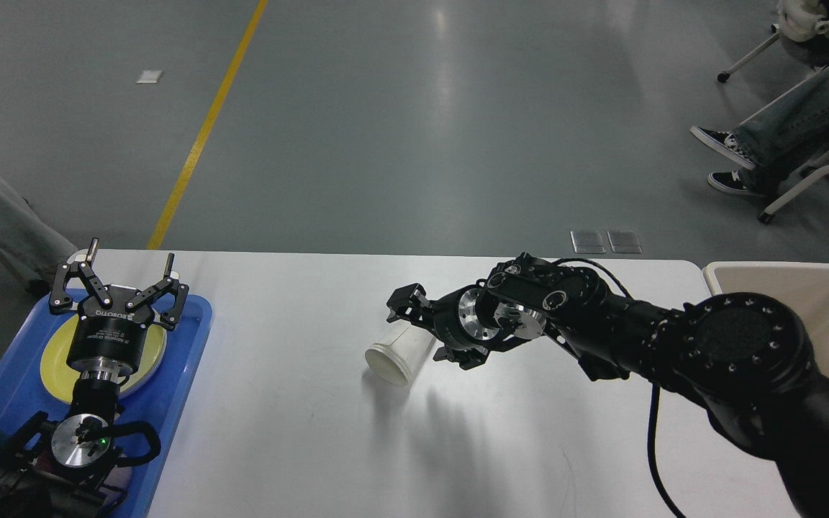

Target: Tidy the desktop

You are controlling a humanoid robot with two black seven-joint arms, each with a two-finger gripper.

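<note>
A white paper cup point(400, 350) is seen lying on its side at the middle of the white desk point(299, 446). The right gripper point(425, 332) is positioned at its far end, fingers spread around it. The left gripper point(121, 279) is held released above a yellow plate point(55, 363) in the blue tray point(177, 374) at left.

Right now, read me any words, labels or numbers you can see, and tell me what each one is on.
"ROBOTIQ": white letters, seen upside down, on the black body of the left hand.
Smaller white print lower on that same body: too small to read.
Cup, desktop, blue tray, bin: no text visible.
</note>
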